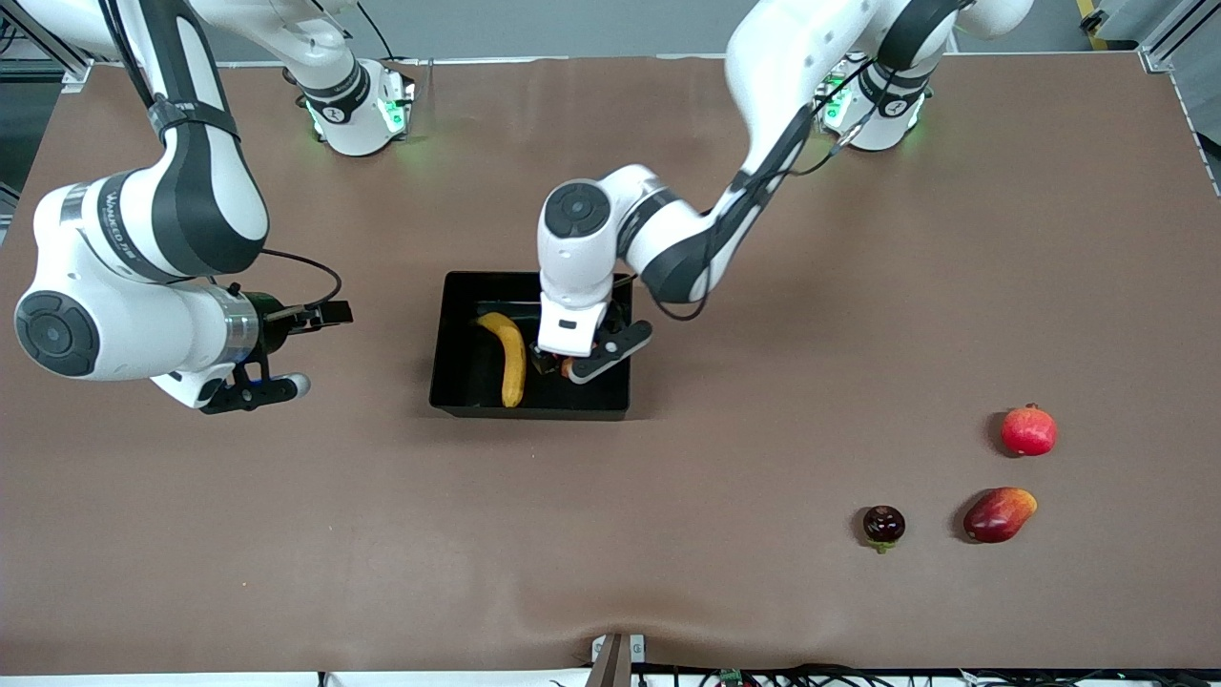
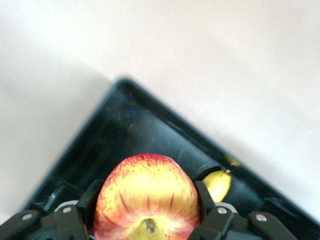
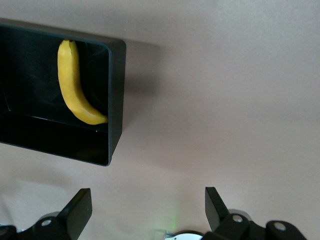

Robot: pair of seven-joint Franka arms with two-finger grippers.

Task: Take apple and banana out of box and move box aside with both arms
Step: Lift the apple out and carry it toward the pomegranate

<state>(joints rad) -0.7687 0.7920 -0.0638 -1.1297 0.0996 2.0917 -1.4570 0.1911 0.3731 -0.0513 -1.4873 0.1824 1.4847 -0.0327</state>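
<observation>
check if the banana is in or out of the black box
In: the banana lies on the floor of the black box, inside its walls, as the right wrist view also shows.

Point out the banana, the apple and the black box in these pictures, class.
banana (image 1: 511, 357): front view, middle of its yellow body, inside the box.
apple (image 2: 146, 192): left wrist view, its streaked skin between the fingers.
black box (image 3: 115, 100): right wrist view, its side wall.
</observation>
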